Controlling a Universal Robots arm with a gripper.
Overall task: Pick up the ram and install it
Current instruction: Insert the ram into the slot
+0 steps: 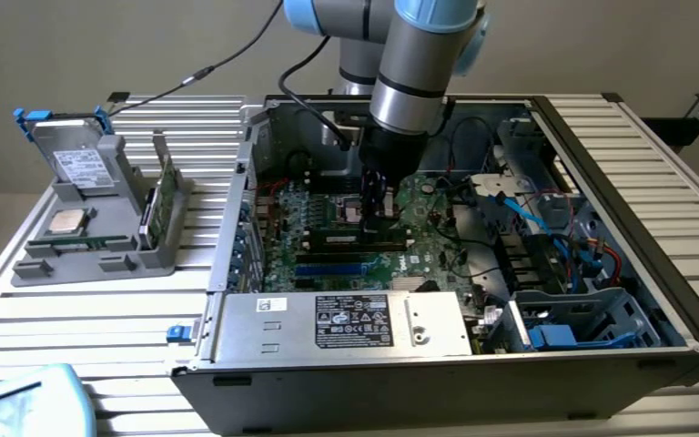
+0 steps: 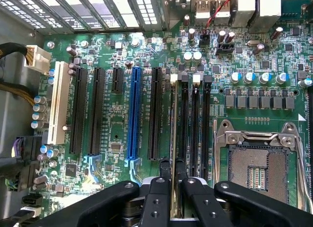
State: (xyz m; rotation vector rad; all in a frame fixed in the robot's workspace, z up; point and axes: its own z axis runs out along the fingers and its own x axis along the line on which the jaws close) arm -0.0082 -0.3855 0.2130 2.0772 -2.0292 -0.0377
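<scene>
My black gripper [image 2: 172, 170] clamped on the long thin ram stick [image 2: 173, 122], edge-on beside black memory slots [image 2: 195, 129], green motherboard [image 2: 112, 124].

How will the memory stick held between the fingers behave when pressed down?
The memory stick looks thin and flat, so it is probably light and stiff lengthwise. Held on edge by the fingers, it could tilt or crack if pushed unevenly.

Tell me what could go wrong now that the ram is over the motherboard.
1. The ram, clamped edge-on in the jaws, hangs over closely packed memory slots; a slight offset could press it onto a slot wall or the wrong slot.
2. The open processor socket lies right beside them, so a slip might hit its exposed contacts.
</scene>
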